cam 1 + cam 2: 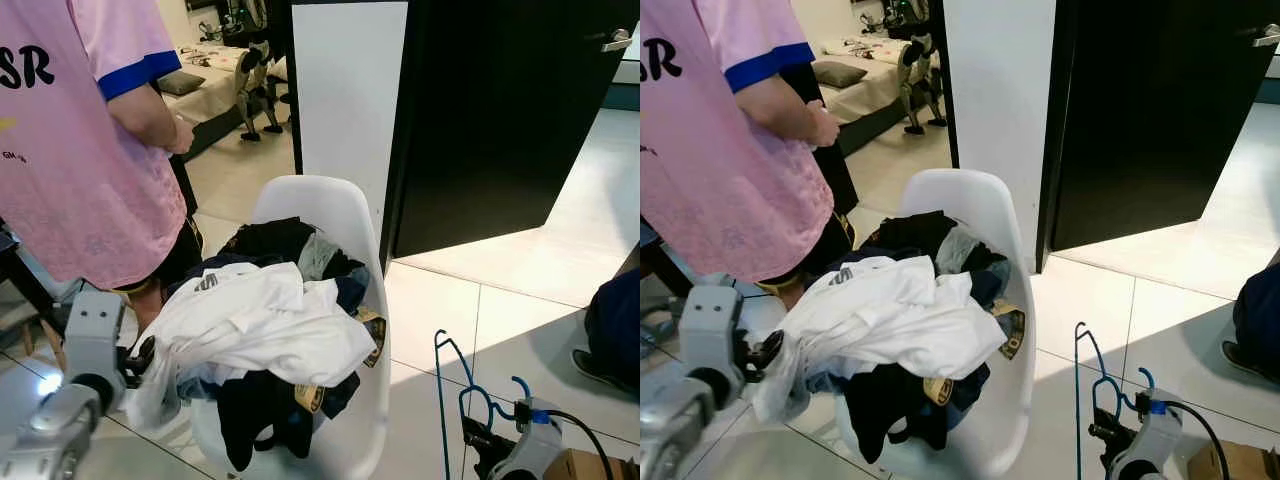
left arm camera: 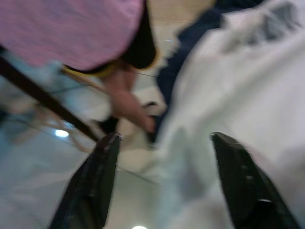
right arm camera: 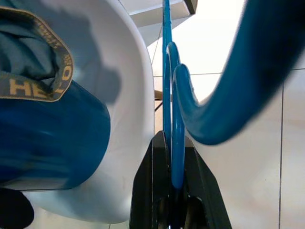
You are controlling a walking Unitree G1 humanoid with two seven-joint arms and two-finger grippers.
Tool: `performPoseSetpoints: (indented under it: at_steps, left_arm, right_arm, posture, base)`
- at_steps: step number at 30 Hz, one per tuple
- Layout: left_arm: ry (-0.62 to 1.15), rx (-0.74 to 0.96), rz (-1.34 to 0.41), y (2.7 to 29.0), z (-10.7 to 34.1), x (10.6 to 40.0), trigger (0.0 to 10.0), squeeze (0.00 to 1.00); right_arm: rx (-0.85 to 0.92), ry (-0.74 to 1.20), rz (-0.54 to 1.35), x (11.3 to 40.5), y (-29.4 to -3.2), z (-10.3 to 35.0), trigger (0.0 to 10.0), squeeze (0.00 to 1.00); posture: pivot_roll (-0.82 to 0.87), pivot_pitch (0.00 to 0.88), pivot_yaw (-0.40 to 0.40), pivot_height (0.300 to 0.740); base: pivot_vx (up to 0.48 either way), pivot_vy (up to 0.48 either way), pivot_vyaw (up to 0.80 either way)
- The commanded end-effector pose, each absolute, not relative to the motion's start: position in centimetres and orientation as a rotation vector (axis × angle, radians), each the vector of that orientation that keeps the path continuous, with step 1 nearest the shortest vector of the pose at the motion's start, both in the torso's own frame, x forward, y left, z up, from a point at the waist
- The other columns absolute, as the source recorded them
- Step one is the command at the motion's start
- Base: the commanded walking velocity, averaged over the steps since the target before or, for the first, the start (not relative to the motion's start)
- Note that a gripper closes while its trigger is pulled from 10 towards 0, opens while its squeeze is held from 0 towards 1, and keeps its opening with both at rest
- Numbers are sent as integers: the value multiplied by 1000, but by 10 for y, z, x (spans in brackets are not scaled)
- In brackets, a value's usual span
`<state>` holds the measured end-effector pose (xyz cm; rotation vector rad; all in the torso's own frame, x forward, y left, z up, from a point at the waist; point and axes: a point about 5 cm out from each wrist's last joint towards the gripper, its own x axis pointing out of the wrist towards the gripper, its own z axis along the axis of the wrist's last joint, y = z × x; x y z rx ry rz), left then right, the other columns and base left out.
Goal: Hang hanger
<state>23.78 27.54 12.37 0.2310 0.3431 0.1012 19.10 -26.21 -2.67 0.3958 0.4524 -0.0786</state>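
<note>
A blue wire hanger (image 1: 441, 400) stands upright at the lower right, beside the white chair. My right gripper (image 1: 482, 438) is shut on its lower part. In the right wrist view both black fingers (image 3: 147, 191) clamp the blue wire (image 3: 177, 143), and the curved hook looms close and blurred. My left gripper (image 1: 140, 358) is at the left side of the chair, next to a white garment (image 1: 260, 320) on the pile. In the left wrist view it (image 2: 164, 181) is open, with the white cloth just ahead and nothing between the fingers.
The white shell chair (image 1: 340, 215) is heaped with dark and white clothes. A person in a pink shirt (image 1: 70, 150) stands close on the left. A black door (image 1: 500, 110) and a white panel (image 1: 345, 80) rise behind. Someone's dark leg and shoe (image 1: 610, 340) are at the right edge.
</note>
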Motion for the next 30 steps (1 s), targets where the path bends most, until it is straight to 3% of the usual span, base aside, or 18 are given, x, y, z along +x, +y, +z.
performPoseSetpoints:
  at_steps: [1,6,7,8,12,20,27,28,30]
  left_arm:
    - [373,273,71,280,131,238,10000,1000]
    - [303,211,-303,245,153,241,10000,1000]
    - [303,211,-303,245,153,241,10000,1000]
    - [271,205,-509,224,165,236,10000,1000]
    - [219,111,-675,203,180,231,10000,1000]
    - [162,56,-802,183,192,237,10000,1000]
    - [192,58,-788,176,184,245,10000,1000]
    - [206,60,-800,173,181,246,10000,0]
    - [218,95,-777,171,177,252,10000,0]
  right_arm:
    - [404,448,-70,192,-260,-27,10000,0]
    - [403,448,-70,192,-261,-27,10000,0]
    - [403,448,-70,192,-261,-27,10000,0]
    - [402,449,-69,193,-261,-27,10000,0]
    - [401,448,-70,193,-261,-27,10000,0]
    - [399,448,-72,193,-261,-26,10000,0]
    - [398,446,-74,194,-261,-26,10000,0]
    - [398,446,-74,194,-261,-25,10000,0]
    - [398,445,-74,195,-262,-25,10000,0]
  posture:
    - [22,0,37,740]
    - [26,0,32,740]
    - [26,0,32,740]
    - [24,0,31,740]
    - [20,0,29,740]
    - [20,0,29,740]
    - [0,0,30,740]
    - [0,0,30,740]
    - [-3,0,28,740]
  base:
    - [0,0,0]
    - [0,0,0]
    - [0,0,0]
    - [0,0,0]
    - [0,0,0]
    - [0,0,0]
    - [0,0,0]
    - [0,0,0]
    - [0,0,0]
